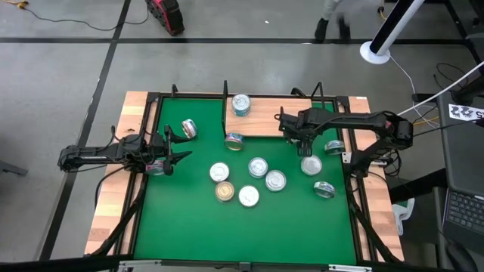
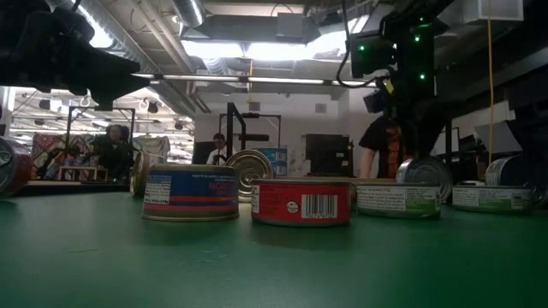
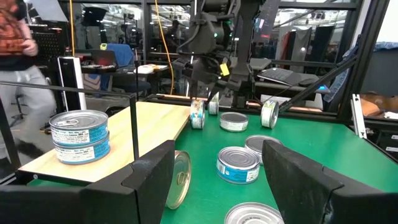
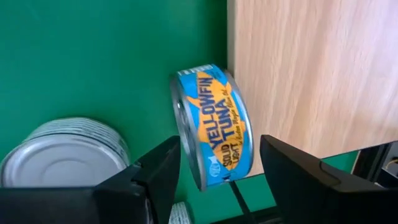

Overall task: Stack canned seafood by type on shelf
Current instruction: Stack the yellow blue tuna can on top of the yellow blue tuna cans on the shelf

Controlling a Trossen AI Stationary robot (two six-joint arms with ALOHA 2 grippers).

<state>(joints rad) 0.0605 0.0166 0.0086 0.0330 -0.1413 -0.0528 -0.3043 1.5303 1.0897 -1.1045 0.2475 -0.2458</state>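
The shelf (image 1: 265,119) lies at the mat's far middle, and two teal-blue tins (image 1: 240,104) are stacked on it. Several more tins lie flat on the green mat (image 1: 189,204). One blue yellowfin tuna tin (image 4: 214,127) stands on its rim against the shelf's near edge (image 4: 236,74), close to the right end. My right gripper (image 4: 221,142) hangs over it, open and pointing down, with a finger on each side and clear of it. It hides that tin in the high view. At the mat's left my left gripper (image 1: 180,157) waits level and open.
Another tin (image 1: 234,140) stands on its rim by the shelf's near left corner, and one (image 1: 189,128) stands at the far left. A flat silver-lidded tin (image 4: 62,149) lies just near of my right gripper. Thin black wire rails (image 3: 134,118) frame the shelf. People stand beyond the table.
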